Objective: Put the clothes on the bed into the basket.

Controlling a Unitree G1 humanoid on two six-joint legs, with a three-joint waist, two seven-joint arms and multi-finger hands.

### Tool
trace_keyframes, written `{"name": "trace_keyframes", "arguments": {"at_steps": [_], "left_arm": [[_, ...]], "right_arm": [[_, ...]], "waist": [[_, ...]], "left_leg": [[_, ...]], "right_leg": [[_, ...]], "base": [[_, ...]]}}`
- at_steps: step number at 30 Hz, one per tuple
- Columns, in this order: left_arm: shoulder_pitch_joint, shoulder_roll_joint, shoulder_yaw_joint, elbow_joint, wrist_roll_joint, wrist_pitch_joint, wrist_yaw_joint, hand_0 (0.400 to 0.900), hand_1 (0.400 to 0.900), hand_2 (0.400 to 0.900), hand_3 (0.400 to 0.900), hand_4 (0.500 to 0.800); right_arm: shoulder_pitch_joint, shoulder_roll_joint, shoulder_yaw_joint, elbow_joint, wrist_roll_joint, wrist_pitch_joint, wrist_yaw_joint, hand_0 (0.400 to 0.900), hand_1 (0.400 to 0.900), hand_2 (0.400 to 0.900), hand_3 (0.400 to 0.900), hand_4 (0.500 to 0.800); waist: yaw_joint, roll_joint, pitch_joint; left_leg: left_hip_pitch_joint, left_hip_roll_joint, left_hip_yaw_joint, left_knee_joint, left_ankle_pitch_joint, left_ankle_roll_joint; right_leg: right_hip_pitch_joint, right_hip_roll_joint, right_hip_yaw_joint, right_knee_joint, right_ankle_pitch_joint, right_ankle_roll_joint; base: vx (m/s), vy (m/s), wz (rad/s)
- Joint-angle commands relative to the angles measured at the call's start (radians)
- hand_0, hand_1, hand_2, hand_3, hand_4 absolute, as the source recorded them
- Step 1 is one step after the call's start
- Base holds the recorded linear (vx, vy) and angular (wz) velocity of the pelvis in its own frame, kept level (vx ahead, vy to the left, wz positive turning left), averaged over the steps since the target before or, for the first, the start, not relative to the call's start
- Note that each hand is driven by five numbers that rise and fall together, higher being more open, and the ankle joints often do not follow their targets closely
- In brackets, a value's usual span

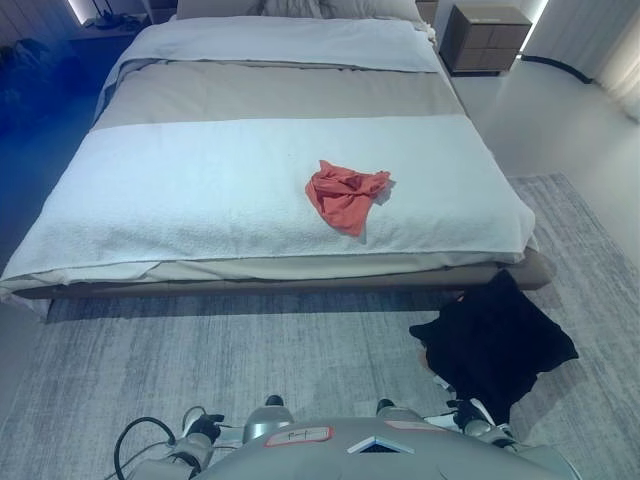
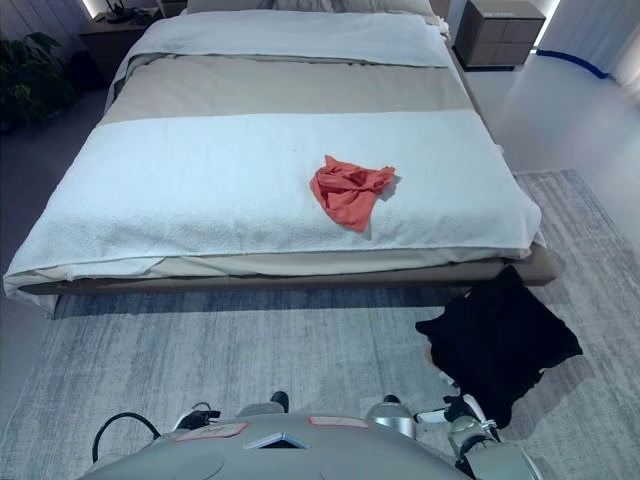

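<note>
A crumpled orange-red garment [image 1: 345,194] lies on the white blanket of the bed [image 1: 180,190], right of the middle and close to the foot edge. A black soft basket [image 1: 495,340] hangs tilted over the rug at the lower right, below the bed's right corner. My right hand [image 1: 468,411] shows at the basket's lower edge, its fingers spread open. Low at the bottom left, far from the garment, is my left hand [image 1: 202,428], which touches nothing.
The bed stands on a grey rug [image 1: 250,350] that fills the floor in front of me. A wooden nightstand [image 1: 485,38] stands at the far right of the bed's head. A plant [image 2: 30,70] is at the far left.
</note>
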Motion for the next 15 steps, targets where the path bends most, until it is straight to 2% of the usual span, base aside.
{"name": "trace_keyframes", "arguments": {"at_steps": [1,15], "left_arm": [[-0.049,0.023,-0.002,0.075,0.014,0.002,0.014,0.900,0.900,0.900,0.900,0.800],[-0.045,0.022,0.001,0.073,0.003,-0.001,-0.012,0.900,0.900,0.900,0.900,0.800]], "right_arm": [[-0.061,-0.027,-0.009,0.029,0.007,-0.007,-0.017,0.900,0.900,0.900,0.900,0.800],[-0.060,-0.029,-0.016,0.039,0.017,0.001,0.006,0.900,0.900,0.900,0.900,0.800]], "waist": [[-0.003,-0.015,0.041],[-0.002,-0.017,0.041]], "left_leg": [[0.028,-0.161,0.042,-0.006,-0.050,0.093],[0.030,-0.162,0.043,-0.006,-0.054,0.093]], "right_leg": [[0.021,0.128,0.025,0.005,-0.058,-0.061],[0.022,0.128,0.024,0.005,-0.059,-0.060]], "base": [[0.00,0.000,0.00],[0.00,0.000,0.00]]}}
